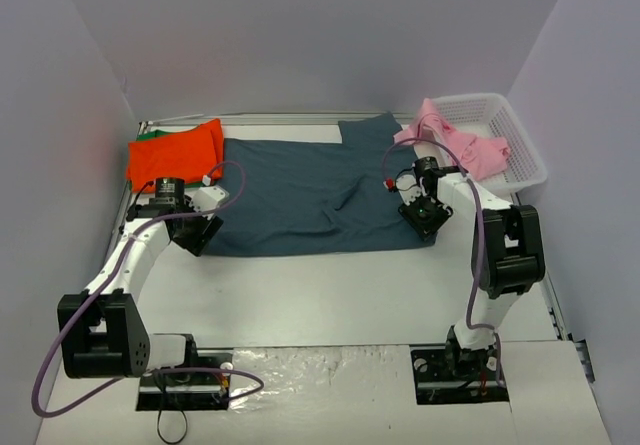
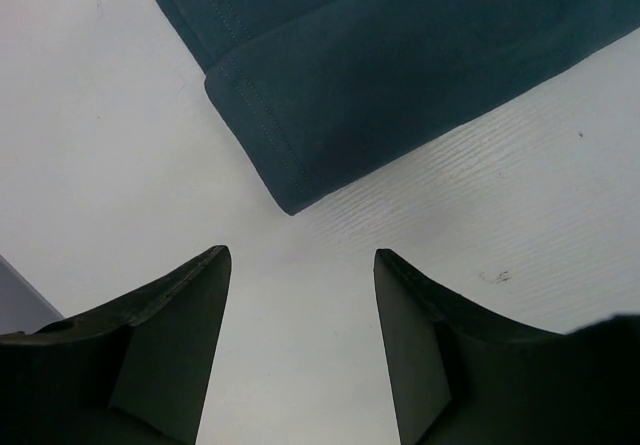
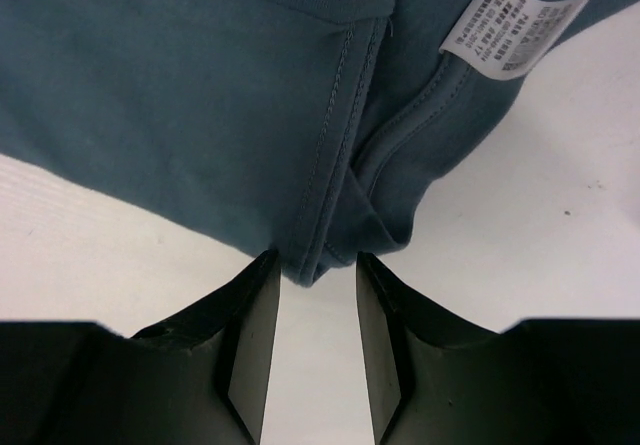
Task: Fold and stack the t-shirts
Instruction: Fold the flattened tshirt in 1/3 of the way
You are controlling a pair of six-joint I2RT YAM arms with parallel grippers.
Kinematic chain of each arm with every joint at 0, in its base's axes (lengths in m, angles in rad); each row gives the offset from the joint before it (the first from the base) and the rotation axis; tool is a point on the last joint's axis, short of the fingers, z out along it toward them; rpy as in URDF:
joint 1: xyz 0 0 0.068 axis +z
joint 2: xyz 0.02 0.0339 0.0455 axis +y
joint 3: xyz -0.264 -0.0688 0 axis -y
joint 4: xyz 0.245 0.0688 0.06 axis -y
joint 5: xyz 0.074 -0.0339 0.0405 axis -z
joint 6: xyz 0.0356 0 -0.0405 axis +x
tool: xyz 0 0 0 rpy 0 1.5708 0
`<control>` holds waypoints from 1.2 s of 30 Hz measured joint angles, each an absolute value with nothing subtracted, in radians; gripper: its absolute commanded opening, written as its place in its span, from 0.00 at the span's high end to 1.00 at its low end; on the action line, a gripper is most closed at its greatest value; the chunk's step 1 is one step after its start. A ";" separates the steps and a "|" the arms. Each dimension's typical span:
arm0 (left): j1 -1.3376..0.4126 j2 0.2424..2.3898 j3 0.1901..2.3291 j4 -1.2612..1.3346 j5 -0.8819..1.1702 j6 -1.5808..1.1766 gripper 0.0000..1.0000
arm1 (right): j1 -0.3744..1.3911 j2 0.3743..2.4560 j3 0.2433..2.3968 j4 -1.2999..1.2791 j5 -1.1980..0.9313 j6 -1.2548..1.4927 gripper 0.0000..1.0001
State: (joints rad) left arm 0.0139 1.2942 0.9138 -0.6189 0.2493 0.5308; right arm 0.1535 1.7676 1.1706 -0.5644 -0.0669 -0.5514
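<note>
Counts: 4 t-shirts, 1 basket, 2 arms w/ 1 gripper each.

Dark slate-blue t-shirt (image 1: 310, 190) lies spread flat mid-table, wrinkled on its right half. Orange-red t-shirt (image 1: 175, 153) sits folded at far left, just beside the blue one's left edge; can't tell if they touch. Green t-shirt (image 1: 150, 135) shows only as a sliver at the far-left corner of the orange-red one. Light pink t-shirt (image 1: 460, 143) hangs over the left rim of the white lattice basket (image 1: 525, 150) at far right.

Edges/room: blue shirt's near hem runs left-right, w/ bare white table (image 1: 330, 295) between it and the arm bases. Its far edge comes close to the table's far edge. Side walls stand close on left and right.

Left gripper (image 2: 300, 257): fingers wide apart, nothing between them, over bare table just short of the near-left hem corner.

Right gripper (image 3: 315, 260): fingers narrowly parted, table showing in the gap. The near-right hem corner sits right at the tips, not clamped.

Only the right wrist view shows a white care label (image 3: 512, 23) and the bunched seam. Both wrist views show the hem stitching. Only the top view shows the other 3 shirts and the basket.
</note>
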 measured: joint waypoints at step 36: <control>-0.027 1.386 0.890 -0.614 0.226 0.591 0.55 | 0.111 1.885 1.211 -0.583 -0.102 -0.577 1.00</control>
State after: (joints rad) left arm -0.0273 1.3857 0.8898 -0.6136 0.2264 0.5915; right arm 0.1108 1.8854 1.2106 -0.5831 -0.1017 -0.5770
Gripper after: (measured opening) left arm 0.475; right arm 0.022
